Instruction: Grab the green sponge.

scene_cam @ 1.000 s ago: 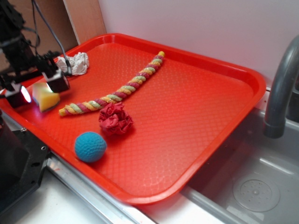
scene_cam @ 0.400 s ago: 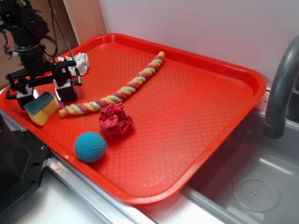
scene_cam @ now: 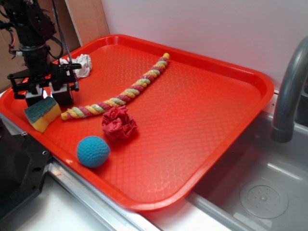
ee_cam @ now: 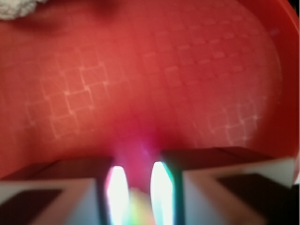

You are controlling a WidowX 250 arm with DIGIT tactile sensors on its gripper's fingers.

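A: Where does the green sponge (scene_cam: 42, 113) sit?

B: At about nine o'clock on the red tray (scene_cam: 202, 110), close to the tray's rim. It rests tilted, its dark green-teal layer facing up and the yellow foam showing below and to the side.

A: And the gripper (scene_cam: 48, 95)?

B: It hangs low over the tray, just behind the sponge, at the sponge's twelve o'clock. From the exterior view I cannot tell whether the fingertips touch the sponge. The two dark fingers point down with a narrow gap between them.

A: Are the jaws grasping it?

B: No, they look nearly clenched on nothing. In the wrist view the two fingers (ee_cam: 70, 187) stand close together with bright glare in the slim gap; a blurred yellowish patch shows low between them, too smeared to name.

A: What else lies on the tray?

B: A striped rope (scene_cam: 120, 94) runs from the gripper's three o'clock toward one o'clock. A crumpled red cloth (scene_cam: 118, 123) lies just below the rope, a teal crocheted ball (scene_cam: 93, 151) at its seven o'clock, apart from it. A white crumpled cloth (scene_cam: 81, 65) lies at the gripper's one o'clock. A grey faucet (scene_cam: 288, 91) stands beyond the tray's three o'clock edge, over a sink (scene_cam: 260, 192).
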